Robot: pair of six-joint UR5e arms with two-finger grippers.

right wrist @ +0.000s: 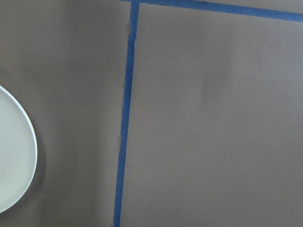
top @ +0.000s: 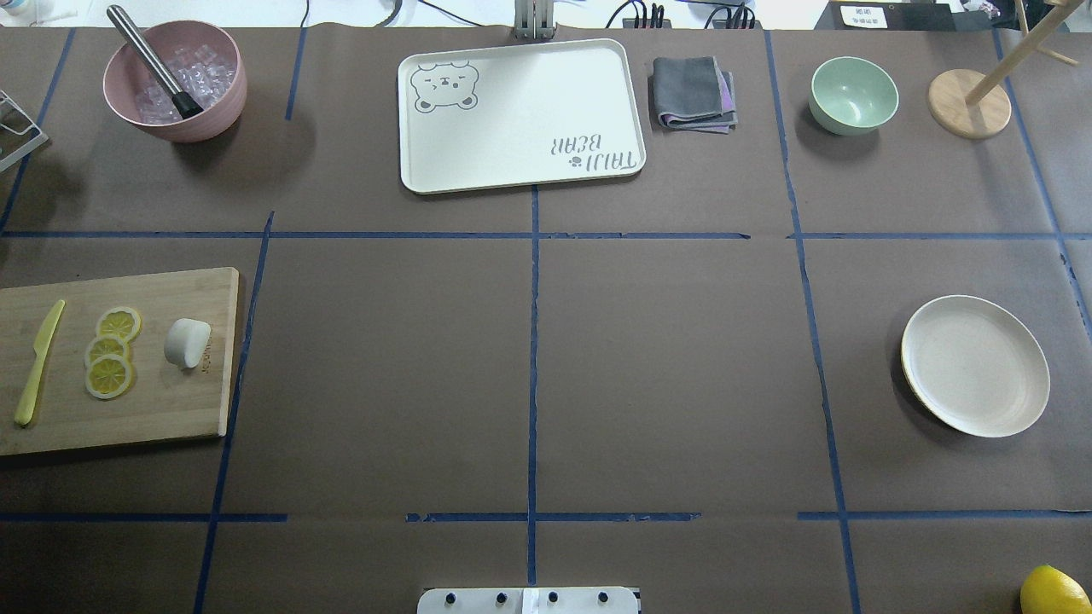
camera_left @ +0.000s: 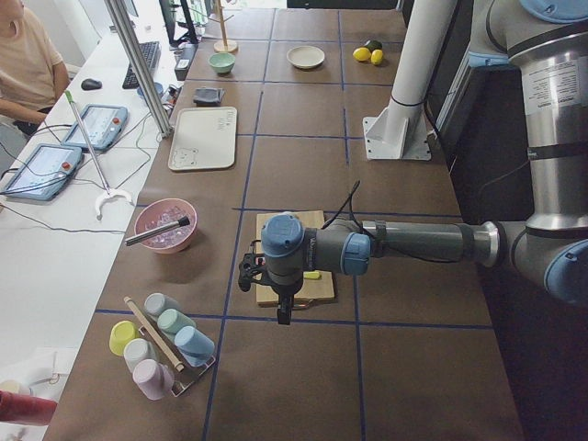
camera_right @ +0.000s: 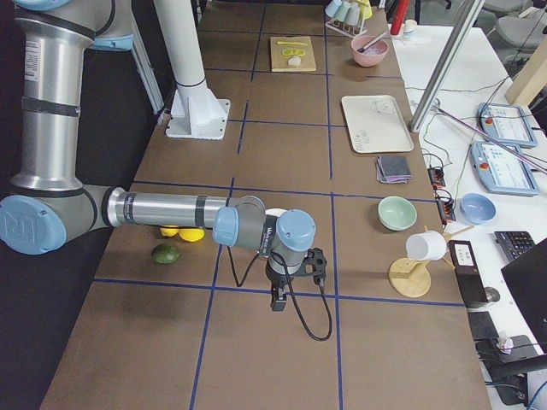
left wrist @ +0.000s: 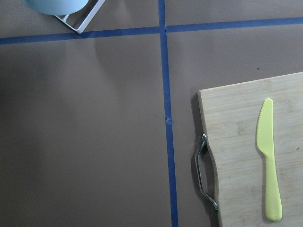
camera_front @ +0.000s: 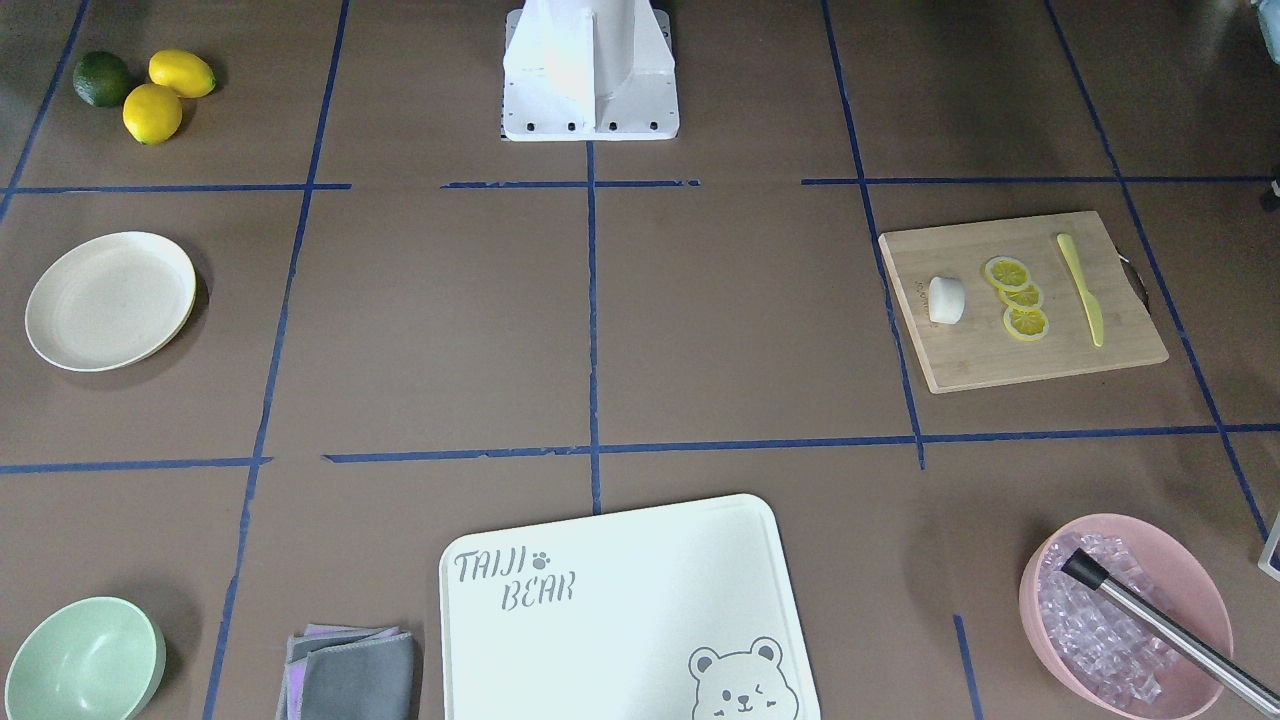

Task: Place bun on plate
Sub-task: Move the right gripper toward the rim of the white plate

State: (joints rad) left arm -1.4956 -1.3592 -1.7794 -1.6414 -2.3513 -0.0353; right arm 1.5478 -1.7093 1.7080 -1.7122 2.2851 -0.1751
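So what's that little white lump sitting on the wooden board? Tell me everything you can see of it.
It is the bun: small, plain white, smooth and matte, rounded and a little oblong. It lies on the wooden board, near the edge facing the middle of the table, beside three overlapping lemon slices but apart from them. Only the board touches it. The plate sits empty across the table.

white board (camera_front: 640, 560), printed "TAIJI BEAR"

Smooth matt bun (top: 187, 343), grainy wooden board (top: 171, 409), matt plate (top: 975, 366), brown paper table cover (top: 665, 375).
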